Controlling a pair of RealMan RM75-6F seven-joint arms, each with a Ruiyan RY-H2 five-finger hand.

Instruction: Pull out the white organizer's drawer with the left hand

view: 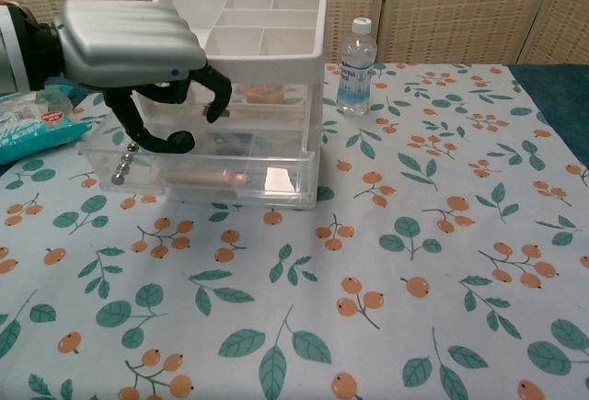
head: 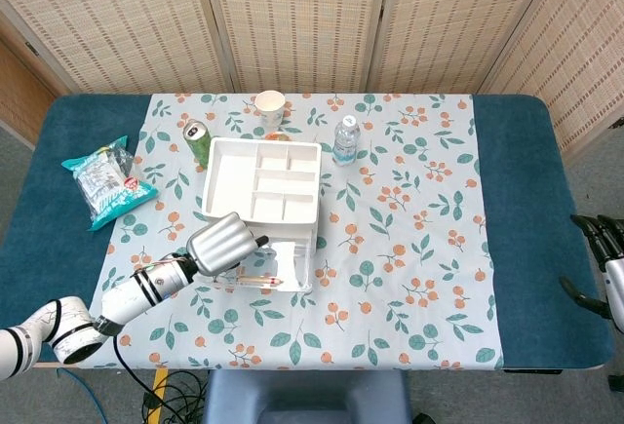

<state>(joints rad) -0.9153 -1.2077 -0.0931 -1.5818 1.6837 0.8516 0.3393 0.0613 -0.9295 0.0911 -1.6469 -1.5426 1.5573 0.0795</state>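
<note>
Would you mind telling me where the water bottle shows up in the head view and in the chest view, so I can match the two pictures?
Head view: the water bottle stands upper middle, just right of the white organizer's far corner.
Chest view: the water bottle stands upper middle, right of the white organizer, near the screen.
Shared landmark: the white organizer, with the left hand at its front.

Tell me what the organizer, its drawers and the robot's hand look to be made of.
The organizer top looks like opaque white plastic with a smooth matte finish. Its drawers seem to be clear glossy plastic, since the contents show through. The left hand appears to have a ribbed silver-grey shell, plastic or metal I cannot tell, with black fingers that may be rubbery.
</note>
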